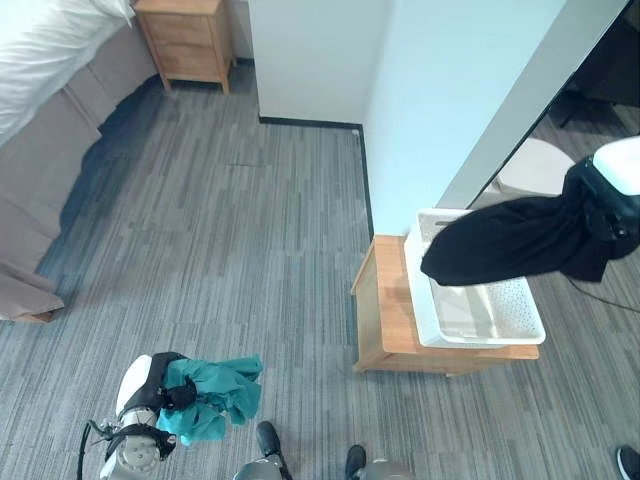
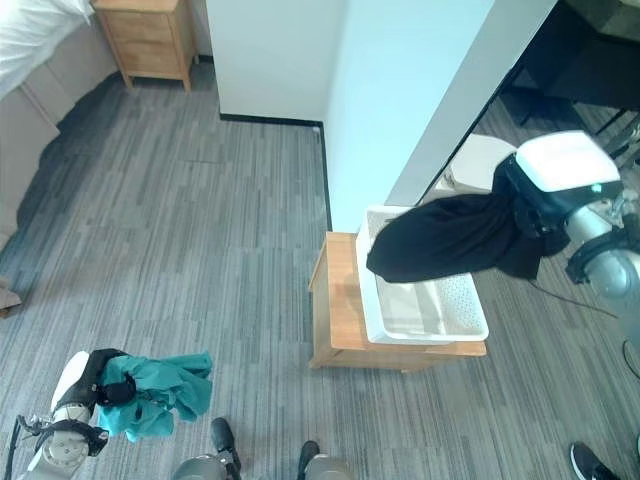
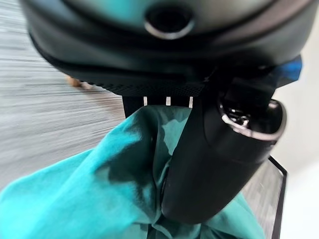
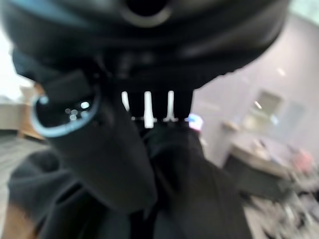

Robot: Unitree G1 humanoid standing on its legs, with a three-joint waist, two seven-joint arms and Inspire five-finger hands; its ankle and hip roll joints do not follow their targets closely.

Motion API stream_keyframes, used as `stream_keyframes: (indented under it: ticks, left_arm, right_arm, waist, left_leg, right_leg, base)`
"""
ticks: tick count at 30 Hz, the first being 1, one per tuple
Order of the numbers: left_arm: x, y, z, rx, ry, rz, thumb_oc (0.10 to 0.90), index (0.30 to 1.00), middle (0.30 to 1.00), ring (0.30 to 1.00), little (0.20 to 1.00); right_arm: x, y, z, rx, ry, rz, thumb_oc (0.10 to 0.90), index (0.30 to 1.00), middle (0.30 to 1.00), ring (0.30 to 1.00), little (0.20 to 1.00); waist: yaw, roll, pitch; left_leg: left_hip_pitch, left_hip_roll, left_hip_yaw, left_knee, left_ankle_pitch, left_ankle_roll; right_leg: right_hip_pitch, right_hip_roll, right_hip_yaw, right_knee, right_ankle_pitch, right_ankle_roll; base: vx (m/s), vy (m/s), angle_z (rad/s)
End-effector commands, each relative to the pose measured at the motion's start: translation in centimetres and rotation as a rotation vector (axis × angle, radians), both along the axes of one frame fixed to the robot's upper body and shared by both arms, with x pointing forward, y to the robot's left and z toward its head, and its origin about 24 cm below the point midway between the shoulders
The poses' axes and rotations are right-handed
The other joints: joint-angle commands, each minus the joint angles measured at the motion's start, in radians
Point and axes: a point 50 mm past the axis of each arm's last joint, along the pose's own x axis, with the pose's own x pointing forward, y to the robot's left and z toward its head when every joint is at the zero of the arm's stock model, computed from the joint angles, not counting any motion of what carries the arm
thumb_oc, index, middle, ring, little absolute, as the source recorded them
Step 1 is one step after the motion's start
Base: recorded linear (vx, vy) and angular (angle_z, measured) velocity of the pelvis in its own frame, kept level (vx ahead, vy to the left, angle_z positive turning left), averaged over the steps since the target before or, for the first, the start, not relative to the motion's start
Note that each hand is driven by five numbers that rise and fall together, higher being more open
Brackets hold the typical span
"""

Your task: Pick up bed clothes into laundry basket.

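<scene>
A black garment (image 1: 510, 242) hangs from my right hand (image 1: 600, 205), which is shut on it at the right, and drapes over the white laundry basket (image 1: 520, 325). The basket rests on a low wooden table (image 1: 385, 320). In the right wrist view the thumb (image 4: 107, 164) presses into the black cloth (image 4: 199, 199). Low at the left, my left hand (image 1: 165, 392) is shut on a teal garment (image 1: 215, 395) held above the floor. The left wrist view shows its thumb (image 3: 209, 164) clamped on the teal cloth (image 3: 75, 194).
A white wall corner (image 1: 330, 60) juts out behind the table. A bed (image 1: 40, 60) with white bedding runs along the far left, with a wooden nightstand (image 1: 185, 40) beyond it. Grey carpet (image 1: 220, 230) lies open between bed and table. A person's shoe (image 2: 590, 462) shows at lower right.
</scene>
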Motion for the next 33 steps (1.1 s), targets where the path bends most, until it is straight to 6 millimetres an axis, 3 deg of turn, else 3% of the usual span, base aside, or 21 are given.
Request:
stream_keyframes:
  ticks: [1, 3, 4, 7, 12, 13, 14, 19, 20, 26, 33]
  left_arm:
    - [4.2, 0.1, 7.0, 0.100, -0.319, -0.094, 0.400, 0.300, 0.300, 0.300, 0.300]
    - [3.7, 0.4, 6.7, 0.107, -0.308, -0.082, 0.400, 0.300, 0.300, 0.300, 0.300]
    - [3.4, 0.6, 6.5, 0.097, -0.306, -0.063, 0.400, 0.300, 0.300, 0.300, 0.300]
    - [3.0, 0.4, 5.8, 0.074, -0.302, -0.041, 0.400, 0.300, 0.300, 0.300, 0.300]
    - [2.2, -0.2, 4.4, 0.033, -0.259, -0.041, 0.400, 0.300, 0.300, 0.300, 0.300]
    - [2.3, -0.3, 4.5, 0.025, -0.266, -0.042, 0.400, 0.300, 0.300, 0.300, 0.300]
    - [2.4, -0.5, 4.5, 0.019, -0.268, -0.044, 0.400, 0.300, 0.300, 0.300, 0.300]
    - [3.0, -1.3, 5.2, -0.010, -0.325, -0.062, 0.400, 0.300, 0.300, 0.300, 0.300]
    - [3.3, -1.6, 5.8, -0.024, -0.358, -0.065, 0.400, 0.300, 0.300, 0.300, 0.300]
    - [3.6, -2.6, 6.3, -0.062, -0.392, -0.097, 0.400, 0.300, 0.300, 0.300, 0.300]
    - [4.0, -4.8, 6.9, -0.100, -0.423, -0.190, 0.400, 0.300, 0.300, 0.300, 0.300]
  right_arm:
    - [-0.7, -0.6, 8.7, -0.003, -0.386, -0.048, 0.400, 0.300, 0.300, 0.300, 0.300]
    - [-0.6, -0.4, 8.1, 0.025, -0.389, -0.037, 0.400, 0.300, 0.300, 0.300, 0.300]
    - [-0.5, -0.1, 7.7, 0.079, -0.412, -0.018, 0.400, 0.300, 0.300, 0.300, 0.300]
    - [-0.4, 0.5, 7.7, 0.142, -0.446, 0.033, 0.400, 0.300, 0.300, 0.300, 0.300]
    - [-0.4, 0.5, 6.3, 0.203, -0.414, 0.043, 0.400, 0.300, 0.300, 0.300, 0.300]
    - [-0.5, 0.1, 6.0, 0.229, -0.414, 0.031, 0.480, 0.420, 0.420, 0.420, 0.420]
    - [-0.5, -0.4, 5.6, 0.258, -0.416, 0.011, 0.800, 0.900, 0.900, 0.900, 0.900]
    - [-1.0, -1.6, 4.0, 0.425, -0.487, -0.028, 0.800, 0.900, 0.900, 0.900, 0.900]
    - [-1.2, -2.2, 3.0, 0.539, -0.545, -0.049, 0.800, 0.900, 0.900, 0.900, 0.900]
    - [-1.2, -1.8, 2.7, 0.621, -0.585, -0.021, 0.800, 0.900, 0.900, 0.900, 0.900]
    - [-2.3, -1.8, 4.6, 0.537, -0.613, 0.008, 0.800, 0.900, 0.900, 0.900, 0.900]
  waist:
    - [0.015, -0.021, -0.037]
    - [0.005, -0.013, -0.030]
    - [0.014, -0.023, -0.034]
    - [0.013, -0.026, -0.041]
    - [0.018, 0.002, -0.047]
    - [0.016, 0.011, -0.043]
    - [0.016, 0.020, -0.039]
    - [0.000, 0.059, -0.031]
    - [-0.005, 0.072, -0.035]
    - [-0.010, 0.076, -0.056]
    - [-0.012, 0.055, -0.066]
  left_leg:
    - [0.010, 0.093, 0.010, 0.000, -0.109, -0.120]
    - [0.032, 0.108, 0.000, 0.000, -0.114, -0.126]
    - [0.044, 0.109, 0.008, 0.000, -0.108, -0.129]
    - [0.050, 0.114, 0.015, 0.000, -0.103, -0.133]
    - [0.047, 0.132, 0.006, 0.000, -0.085, -0.148]
    - [0.042, 0.135, 0.002, 0.000, -0.079, -0.152]
    - [0.037, 0.137, -0.001, 0.000, -0.075, -0.155]
    - [0.027, 0.147, -0.013, 0.000, -0.061, -0.163]
    - [0.033, 0.149, -0.010, 0.000, -0.061, -0.164]
    - [0.062, 0.153, -0.003, 0.000, -0.061, -0.166]
    - [0.078, 0.168, -0.001, 0.000, -0.068, -0.172]
  right_leg:
    - [0.010, 0.025, 0.007, -0.119, 0.078, -0.012]
    - [-0.018, 0.004, 0.034, -0.155, 0.111, 0.005]
    - [0.006, -0.012, 0.012, -0.206, 0.134, 0.001]
    - [0.036, -0.006, 0.007, -0.269, 0.163, 0.002]
    - [0.086, 0.012, -0.012, -0.322, 0.174, -0.002]
    - [0.089, 0.016, -0.016, -0.323, 0.170, -0.005]
    - [0.092, 0.019, -0.018, -0.326, 0.167, -0.007]
    - [0.108, 0.028, -0.032, -0.333, 0.148, -0.013]
    - [0.119, 0.031, -0.031, -0.333, 0.140, -0.016]
    - [0.145, 0.038, -0.028, -0.333, 0.129, -0.020]
    - [0.167, 0.046, -0.045, -0.333, 0.118, -0.025]
  base:
    - [-0.01, -0.216, 0.18]
    - [0.10, -0.217, 0.16]
    - [0.07, -0.174, 0.12]
    - [0.08, -0.163, -0.02]
    - [0.04, -0.131, -0.13]
    - [-0.01, -0.060, 0.04]
    - [-0.01, -0.071, 0.08]
    - [-0.01, -0.053, 0.15]
    - [0.00, -0.032, 0.08]
    - [0.03, -0.008, -0.01]
    - [0.00, -0.002, 0.01]
